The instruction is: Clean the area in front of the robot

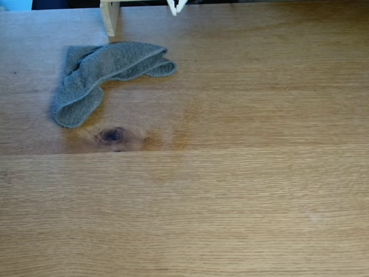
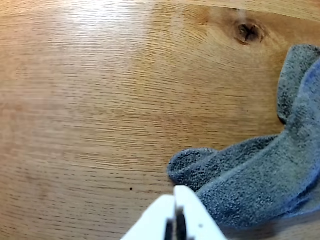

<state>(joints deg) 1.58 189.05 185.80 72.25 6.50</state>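
Just beside the crumpled grey cloth (image 2: 255,175) on the oak worktop (image 2: 90,100), the white claw (image 2: 175,215) hangs clenched and empty, so it may shove the cloth aside, not grip it.

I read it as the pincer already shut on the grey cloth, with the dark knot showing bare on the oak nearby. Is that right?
Not quite. The pincer is shut, but on nothing: the wrist view shows its tips closed together beside the grey cloth, not gripping it. In the fixed view the cloth lies crumpled and untouched on the tabletop. The dark knot is indeed bare.
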